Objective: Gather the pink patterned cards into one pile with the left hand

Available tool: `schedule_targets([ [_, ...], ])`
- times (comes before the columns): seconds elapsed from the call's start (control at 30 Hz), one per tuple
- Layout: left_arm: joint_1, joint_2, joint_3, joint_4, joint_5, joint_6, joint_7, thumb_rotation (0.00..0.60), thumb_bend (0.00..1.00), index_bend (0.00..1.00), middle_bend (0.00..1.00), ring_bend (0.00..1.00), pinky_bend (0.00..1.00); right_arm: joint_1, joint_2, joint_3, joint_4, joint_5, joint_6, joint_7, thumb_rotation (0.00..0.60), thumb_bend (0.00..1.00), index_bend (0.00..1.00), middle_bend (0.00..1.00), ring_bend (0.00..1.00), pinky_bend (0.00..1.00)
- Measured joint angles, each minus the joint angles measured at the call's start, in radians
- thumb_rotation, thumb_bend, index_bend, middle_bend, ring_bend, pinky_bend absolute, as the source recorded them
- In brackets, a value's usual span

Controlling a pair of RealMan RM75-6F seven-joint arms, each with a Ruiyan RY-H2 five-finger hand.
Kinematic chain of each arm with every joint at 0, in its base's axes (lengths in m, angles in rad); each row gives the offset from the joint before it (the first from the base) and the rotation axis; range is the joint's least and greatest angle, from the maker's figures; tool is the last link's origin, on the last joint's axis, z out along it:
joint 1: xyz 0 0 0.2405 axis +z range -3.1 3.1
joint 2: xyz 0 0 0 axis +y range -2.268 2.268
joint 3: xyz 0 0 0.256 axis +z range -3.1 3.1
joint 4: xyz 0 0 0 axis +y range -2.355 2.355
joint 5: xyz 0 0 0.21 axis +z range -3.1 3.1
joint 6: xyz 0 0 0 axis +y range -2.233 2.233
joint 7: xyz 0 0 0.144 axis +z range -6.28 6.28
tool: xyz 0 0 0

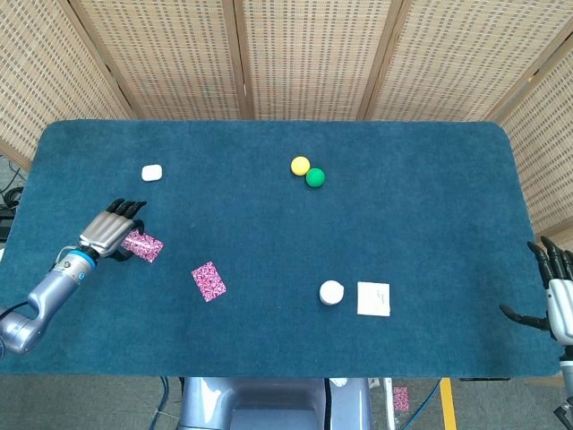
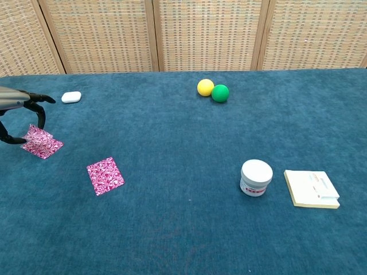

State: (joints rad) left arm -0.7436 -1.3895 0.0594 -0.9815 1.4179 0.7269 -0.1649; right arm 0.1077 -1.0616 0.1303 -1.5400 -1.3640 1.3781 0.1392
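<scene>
My left hand (image 1: 106,231) is at the left side of the blue table and shows at the left edge of the chest view as well, left hand (image 2: 23,103). It pinches a pink patterned card (image 2: 35,133) between thumb and finger, tilted, low over a second pink card (image 2: 47,148) that lies flat. From the head view the two cards (image 1: 143,245) overlap. A third pink card (image 1: 209,280) lies alone to the right, third card (image 2: 105,176). My right hand (image 1: 555,300) hangs off the table's right edge, fingers apart and holding nothing.
A small white pebble-like object (image 1: 151,172) lies behind the left hand. A yellow ball (image 1: 300,166) and a green ball (image 1: 315,177) sit mid-table. A white jar (image 1: 331,292) and a pale notepad (image 1: 373,298) stand at the front right.
</scene>
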Motion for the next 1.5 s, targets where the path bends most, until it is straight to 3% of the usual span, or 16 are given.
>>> schedule_targets([
  [0.47,-0.023,-0.071,-0.045,0.032,-0.082,-0.105,0.104,0.600,0.31,0.45,0.00,0.00,0.00,0.002,0.001,0.002,0.012,0.010,-0.010,0.017,0.600,0.00,0.00,0.00,0.00,0.00],
  [0.8,-0.031,-0.079,-0.058,0.037,-0.110,-0.136,0.148,0.600,0.29,0.24,0.00,0.00,0.00,0.001,0.001,0.004,0.015,0.011,-0.009,0.023,0.600,0.00,0.00,0.00,0.00,0.00],
  [1.5,-0.027,-0.034,-0.074,-0.017,-0.195,-0.186,0.231,0.600,0.28,0.24,0.00,0.00,0.00,-0.001,0.008,0.004,0.010,0.007,-0.005,0.034,0.600,0.00,0.00,0.00,0.00,0.00],
])
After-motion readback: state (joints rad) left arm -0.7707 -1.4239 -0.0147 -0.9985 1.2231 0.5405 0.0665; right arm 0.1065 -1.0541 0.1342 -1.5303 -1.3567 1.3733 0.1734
